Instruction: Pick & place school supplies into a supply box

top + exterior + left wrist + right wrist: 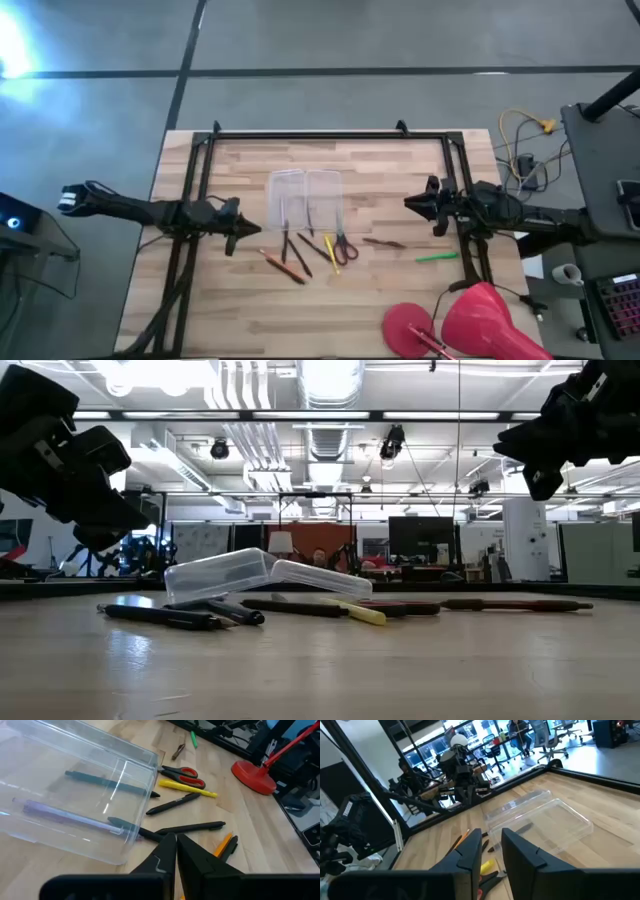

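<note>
The clear supply box (pixel 305 195) lies open on the table's middle, also in the left wrist view (pixel 75 795) and the low view (pixel 260 572). Two dark pens (pixel 105 781) show through its wall; whether they lie inside or under it, I cannot tell. On the table near it lie black pens (pixel 190 826), a yellow pen (pixel 187 788), red-handled scissors (pixel 345 247), an orange pencil (pixel 283 265), a brown pencil (pixel 385 243) and a green pen (pixel 437 257). My left gripper (pixel 250 228) hovers shut just left of the pens. My right gripper (pixel 410 203) hovers open to the box's right.
A red dome lamp (pixel 470 320) stands at the table's near right corner. A black frame (pixel 320 135) runs along the far edge and down both sides. Yellow-tipped cables (pixel 530 130) lie off the table's far right. Bare wood lies along the near edge.
</note>
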